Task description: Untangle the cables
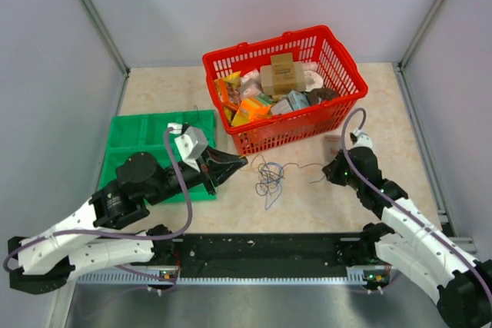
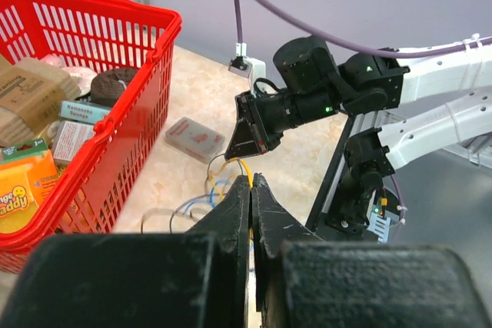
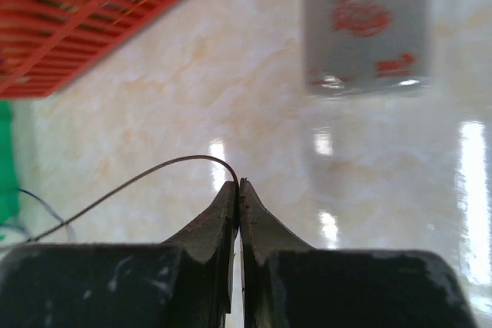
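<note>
The cables [image 1: 269,178] lie as a small loose tangle on the table in front of the red basket, between my two grippers. My left gripper [image 1: 243,162] is just left of the tangle. In the left wrist view it [image 2: 251,180] is shut, with a yellow cable [image 2: 246,167] pinched at its tips and blue strands [image 2: 201,199] beyond. My right gripper [image 1: 326,171] is to the right of the tangle. In the right wrist view it [image 3: 238,184] is shut on a thin dark cable [image 3: 154,170] that arcs away to the left.
A red basket [image 1: 231,59] full of packets stands at the back, close behind the tangle. A green tray [image 1: 138,132] lies at the left under the left arm. A small flat grey packet [image 1: 332,140] lies by the right gripper, and also shows in the right wrist view [image 3: 365,24].
</note>
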Controlling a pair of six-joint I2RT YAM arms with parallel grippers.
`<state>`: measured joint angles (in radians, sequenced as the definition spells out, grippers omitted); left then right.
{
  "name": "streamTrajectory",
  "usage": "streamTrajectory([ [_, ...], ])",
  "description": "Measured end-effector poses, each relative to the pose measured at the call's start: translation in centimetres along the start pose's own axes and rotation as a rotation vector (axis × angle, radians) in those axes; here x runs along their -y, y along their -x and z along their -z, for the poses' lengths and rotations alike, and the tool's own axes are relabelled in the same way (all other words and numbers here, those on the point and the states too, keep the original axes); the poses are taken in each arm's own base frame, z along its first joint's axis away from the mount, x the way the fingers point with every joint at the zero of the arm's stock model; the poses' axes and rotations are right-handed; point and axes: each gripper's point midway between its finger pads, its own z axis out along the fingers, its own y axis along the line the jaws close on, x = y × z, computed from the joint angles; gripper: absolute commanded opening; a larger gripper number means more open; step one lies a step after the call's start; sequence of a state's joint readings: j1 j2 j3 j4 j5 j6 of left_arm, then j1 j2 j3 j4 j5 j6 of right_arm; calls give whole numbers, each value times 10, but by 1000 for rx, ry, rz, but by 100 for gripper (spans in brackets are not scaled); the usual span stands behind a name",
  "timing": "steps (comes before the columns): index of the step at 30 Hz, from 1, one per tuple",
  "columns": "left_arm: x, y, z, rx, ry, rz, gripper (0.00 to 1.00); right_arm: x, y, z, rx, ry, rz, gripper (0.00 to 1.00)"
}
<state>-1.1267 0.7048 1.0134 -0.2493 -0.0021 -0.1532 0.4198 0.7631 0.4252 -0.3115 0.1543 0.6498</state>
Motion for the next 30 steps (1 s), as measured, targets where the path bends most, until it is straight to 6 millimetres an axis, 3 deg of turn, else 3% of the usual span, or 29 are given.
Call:
streamTrajectory([
  [3, -1, -6, -4, -21, 4, 5, 0, -28, -4, 6, -47, 153, 37, 0],
  [6, -6, -19, -14, -68, 32, 8, 0, -36, 8, 13, -14, 182, 58, 0],
  [10, -20, -31, -18, -124, 109, 7, 0, -12, 22, 12, 41, 33, 34, 0],
  [12, -27, -21, -12, -116, 159, 3, 0, 7, 21, 9, 49, -56, -3, 0],
  [15, -34, 19, 5, -37, 218, -8, 0, 31, 20, 8, 69, -162, -75, 0],
  [21, -22, 152, 74, 262, 214, -4, 0, 88, 22, 13, 143, -319, -298, 0],
  [23, -16, 183, 97, 349, 191, -3, 0, 105, 24, 19, 182, -355, -375, 0],
  [26, -8, 212, 118, 431, 162, -8, 0, 120, 30, 26, 225, -385, -449, 0],
  [30, -3, 220, 113, 432, 140, -28, 0, 133, 31, 29, 230, -423, -507, 0],
])
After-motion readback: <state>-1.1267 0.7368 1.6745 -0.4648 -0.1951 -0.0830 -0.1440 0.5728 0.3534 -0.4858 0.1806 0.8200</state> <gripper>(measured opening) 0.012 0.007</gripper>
